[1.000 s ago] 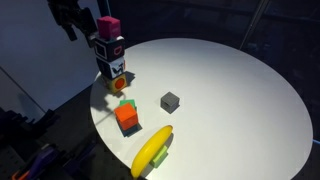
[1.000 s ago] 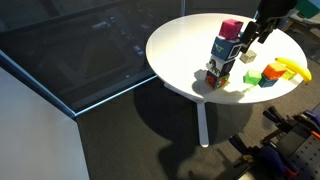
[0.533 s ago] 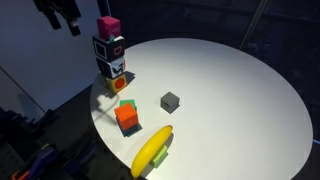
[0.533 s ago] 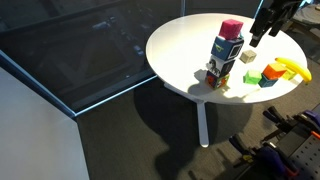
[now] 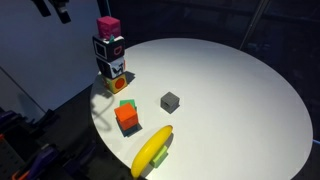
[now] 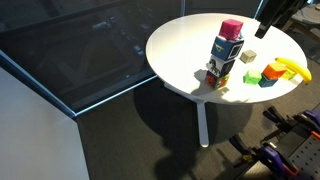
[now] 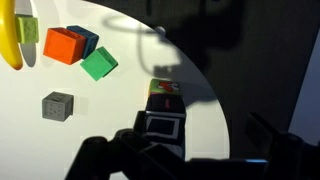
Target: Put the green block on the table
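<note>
Gripper [image 5: 52, 8] higher above tower [image 5: 110, 47]; green block [image 7: 98, 64] on table [image 5: 230, 90]

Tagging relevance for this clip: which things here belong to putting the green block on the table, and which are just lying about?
Job: green block, lying on the white table.
Lying about: stack of cubes, orange block, blue block, grey cube, banana, pale green piece beside it.

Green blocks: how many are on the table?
2. One green block lies beside the orange block; another green piece sits against the banana. The stack may hide more.
</note>
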